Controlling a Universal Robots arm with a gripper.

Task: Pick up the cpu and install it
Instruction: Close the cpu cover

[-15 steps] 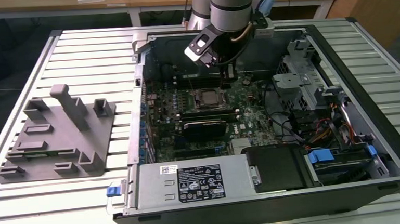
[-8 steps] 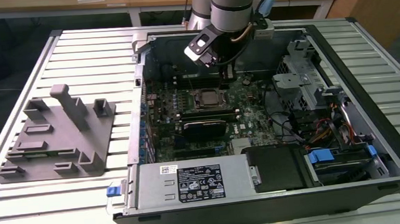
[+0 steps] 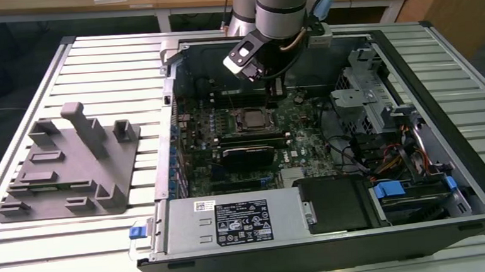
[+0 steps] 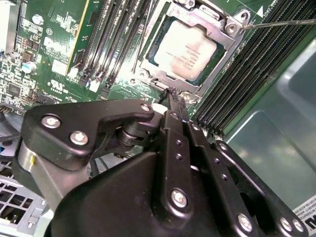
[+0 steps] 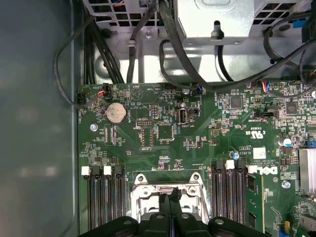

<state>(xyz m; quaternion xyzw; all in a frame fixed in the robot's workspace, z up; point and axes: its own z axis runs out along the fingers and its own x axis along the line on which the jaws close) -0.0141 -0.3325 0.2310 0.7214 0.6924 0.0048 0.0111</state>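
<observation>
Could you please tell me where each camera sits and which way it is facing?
Exterior view: off the arm, high up, looking down on the open case and grey tray; the arm shows.
First wrist view: on the wrist, looking past the gripper at the motherboard.
Second wrist view: on the wrist, looking over the gripper at the cpu in its socket.
All three share the socket.
</observation>
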